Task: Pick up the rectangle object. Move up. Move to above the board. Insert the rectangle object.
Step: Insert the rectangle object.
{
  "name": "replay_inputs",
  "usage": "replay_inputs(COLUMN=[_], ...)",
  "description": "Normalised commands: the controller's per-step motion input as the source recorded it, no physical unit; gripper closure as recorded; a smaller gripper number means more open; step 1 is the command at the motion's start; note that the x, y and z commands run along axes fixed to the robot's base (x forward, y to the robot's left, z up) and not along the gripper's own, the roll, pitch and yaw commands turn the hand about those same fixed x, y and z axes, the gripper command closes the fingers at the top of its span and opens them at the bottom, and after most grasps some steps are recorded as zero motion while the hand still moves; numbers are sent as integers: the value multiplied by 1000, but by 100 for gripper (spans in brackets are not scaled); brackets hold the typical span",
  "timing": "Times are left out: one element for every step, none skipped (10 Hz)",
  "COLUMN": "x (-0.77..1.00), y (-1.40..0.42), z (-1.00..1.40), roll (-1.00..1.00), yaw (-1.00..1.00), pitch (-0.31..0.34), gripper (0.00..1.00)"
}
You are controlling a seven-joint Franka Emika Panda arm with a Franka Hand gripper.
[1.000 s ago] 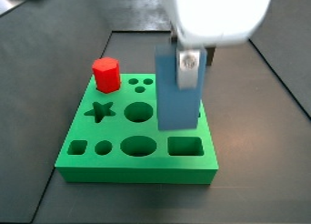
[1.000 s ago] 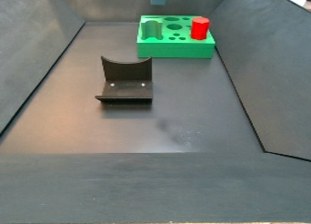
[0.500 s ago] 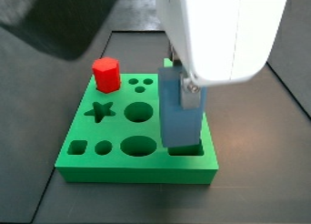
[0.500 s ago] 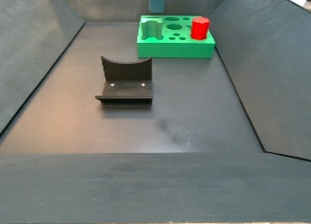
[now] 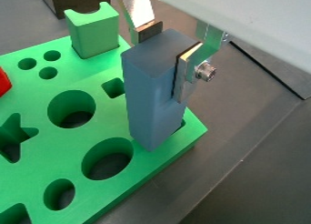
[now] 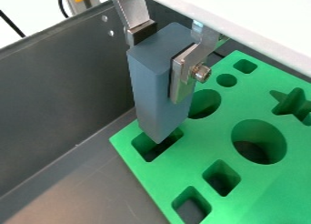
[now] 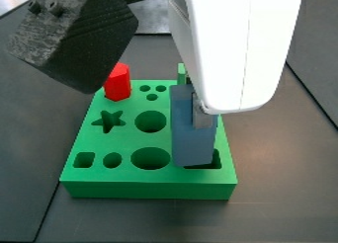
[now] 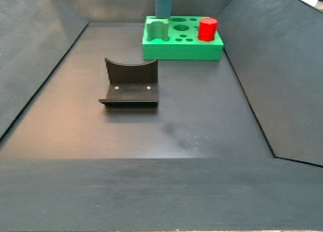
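Rectangle object [image 5: 155, 96] clamped between closed-on fingers [image 5: 198, 62] of gripper [image 5: 170, 44]; lower end just above board [image 5: 67, 159] corner hole.

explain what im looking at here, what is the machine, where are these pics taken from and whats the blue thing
This is a robot arm with a two-finger gripper, a clamp made of flat silver plates. Two pictures come from cameras on the arm's wrist, looking down past the fingers. Two come from cameras fixed beside the dark work bin.

The gripper is above the green board, a slab with cut-out holes shaped as circles, squares and a star. Its fingers are closed on the tall blue block, whose lower end is still just above a rectangular hole at the board's corner.

Also on the board are a red block and a small green block. A dark arch-shaped block lies apart on the floor.
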Motion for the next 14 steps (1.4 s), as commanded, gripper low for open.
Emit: replay_inputs(x=[386,409,326,266,0,0,-74,-46,0,0,0,0,0,-60], y=[-83,-74,-3,0,3,0,0,40,94,91,114,109,83,77], z=[-57,-60,-134,-129,-123,-117,-94,-43,-6,0,0,-3,-46,-100], roll=[0,0,0,0,46,89,69,24,16,0,11,17,21,51], yaw=[0,0,0,0,-9,-29,-43,-57,-34,-23,-17,-34,-40,-46], pitch=[0,0,0,0,0,0,0,0,0,0,0,0,0,0], gripper=[100,100,100,100,100,100,100,100,100,100,100,100,100,100])
